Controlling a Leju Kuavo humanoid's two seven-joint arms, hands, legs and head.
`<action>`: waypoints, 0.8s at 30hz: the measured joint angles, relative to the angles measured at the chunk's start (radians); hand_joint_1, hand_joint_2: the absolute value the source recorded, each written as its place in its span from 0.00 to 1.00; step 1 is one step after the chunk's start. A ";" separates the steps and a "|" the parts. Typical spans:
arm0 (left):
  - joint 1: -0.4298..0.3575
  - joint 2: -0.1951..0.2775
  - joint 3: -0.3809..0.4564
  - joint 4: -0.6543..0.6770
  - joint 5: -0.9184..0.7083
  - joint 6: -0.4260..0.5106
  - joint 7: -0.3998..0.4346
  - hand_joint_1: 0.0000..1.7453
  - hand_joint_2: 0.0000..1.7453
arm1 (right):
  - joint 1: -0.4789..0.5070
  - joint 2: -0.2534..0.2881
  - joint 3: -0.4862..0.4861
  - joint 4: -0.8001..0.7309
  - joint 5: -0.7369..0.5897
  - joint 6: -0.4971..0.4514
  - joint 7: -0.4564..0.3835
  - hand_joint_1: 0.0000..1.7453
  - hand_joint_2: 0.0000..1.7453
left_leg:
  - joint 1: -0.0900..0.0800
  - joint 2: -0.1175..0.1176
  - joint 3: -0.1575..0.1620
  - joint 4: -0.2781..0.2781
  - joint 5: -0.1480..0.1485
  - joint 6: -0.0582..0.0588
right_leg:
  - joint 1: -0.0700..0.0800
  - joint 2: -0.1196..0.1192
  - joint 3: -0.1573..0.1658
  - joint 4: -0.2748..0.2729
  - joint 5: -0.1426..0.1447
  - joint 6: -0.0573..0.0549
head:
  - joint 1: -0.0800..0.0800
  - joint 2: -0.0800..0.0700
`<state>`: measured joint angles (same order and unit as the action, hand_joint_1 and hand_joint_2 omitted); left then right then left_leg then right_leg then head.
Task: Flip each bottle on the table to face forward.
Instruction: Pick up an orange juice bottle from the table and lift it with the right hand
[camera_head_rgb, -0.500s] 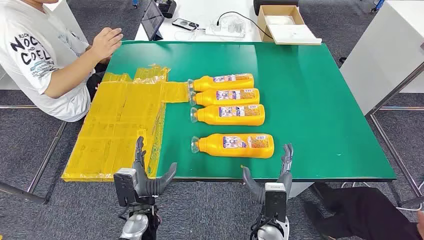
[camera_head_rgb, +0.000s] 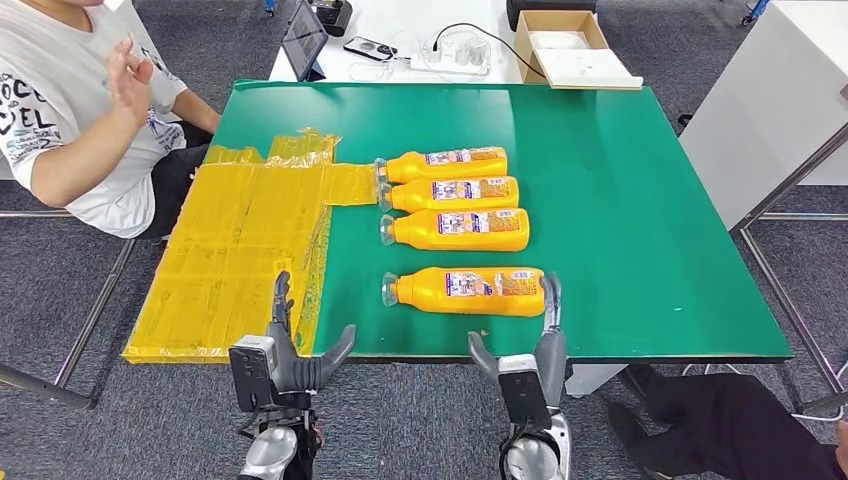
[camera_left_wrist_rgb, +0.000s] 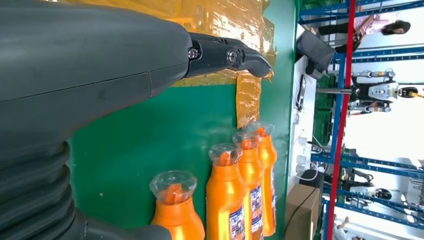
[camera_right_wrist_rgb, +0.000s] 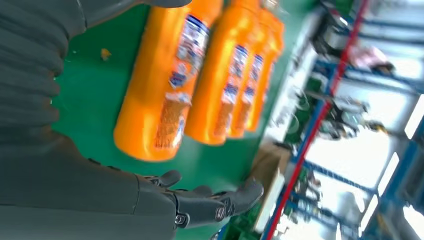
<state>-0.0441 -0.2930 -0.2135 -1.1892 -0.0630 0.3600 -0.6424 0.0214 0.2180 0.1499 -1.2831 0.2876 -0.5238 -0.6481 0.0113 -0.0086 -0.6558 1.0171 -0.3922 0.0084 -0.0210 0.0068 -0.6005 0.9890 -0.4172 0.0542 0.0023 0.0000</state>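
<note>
- Head view: the right robot hand (camera_head_rgb: 535, 345) has moved inward and forward over the last half second, so its fingertips now rise just beside the base end of the nearest bottle (camera_head_rgb: 466, 291); earlier it stood further to the right, off the bottle's corner.
- Its fingers are spread and it grasps nothing; I cannot tell whether the fingertips already touch the bottle.
- Right wrist view agrees: the nearest bottle (camera_right_wrist_rgb: 160, 85) lies on its side on the green desk (camera_right_wrist_rgb: 95, 95), with the released fingers (camera_right_wrist_rgb: 215, 197) extended past its base end. This picture is blurred, which suggests the arm is moving.
- The left robot hand (camera_head_rgb: 290, 355) has not shifted: it hovers at the near desk edge beside the yellow sheet (camera_head_rgb: 240, 250), fingers apart, holding nothing.
- Left wrist view looks along the desk at the clear cap (camera_left_wrist_rgb: 173, 184) of the nearest bottle, with open space between hand and bottle.
- Three more bottles (camera_head_rgb: 455, 195) lie side by side further back, caps towards the yellow sheet, unchanged.
- The person (camera_head_rgb: 70, 110) at the far left has lifted a hand (camera_head_rgb: 130, 75) off the desk corner and drawn back.
- Judgement: the right hand seems to be lining up on the nearest bottle for the first flip; no bottle looks turned yet, so the task is barely begun.
</note>
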 joint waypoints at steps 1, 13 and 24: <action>-0.002 0.000 0.000 0.000 -0.003 -0.003 0.000 0.00 1.00 | -0.014 -0.007 0.000 0.013 0.041 0.004 0.028 0.00 1.00 | 0.000 0.000 0.000 0.000 0.000 0.000 | 0.000 0.000 0.000 0.000 0.000 0.000 | 0.000 0.000; -0.016 0.000 0.010 0.003 -0.027 -0.027 0.020 0.00 1.00 | -0.246 -0.140 0.010 0.177 0.396 0.113 0.372 0.00 1.00 | 0.000 0.000 0.000 0.000 0.002 0.002 | 0.000 0.000 0.001 0.000 0.002 0.001 | 0.000 0.000; -0.017 0.000 0.011 0.003 -0.029 -0.028 0.022 0.00 1.00 | -0.278 -0.166 0.026 0.226 0.408 0.118 0.384 0.00 1.00 | 0.000 -0.001 0.000 0.000 0.001 0.002 | 0.000 0.000 0.001 0.000 0.001 0.001 | 0.000 0.000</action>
<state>-0.0608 -0.2934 -0.2024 -1.1861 -0.0916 0.3318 -0.6207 -0.2570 0.0519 0.1758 -1.0569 0.6953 -0.4058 -0.2638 0.0110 -0.0092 -0.6561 1.0174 -0.3907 0.0105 -0.0213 0.0067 -0.5997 0.9890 -0.4160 0.0556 0.0023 0.0000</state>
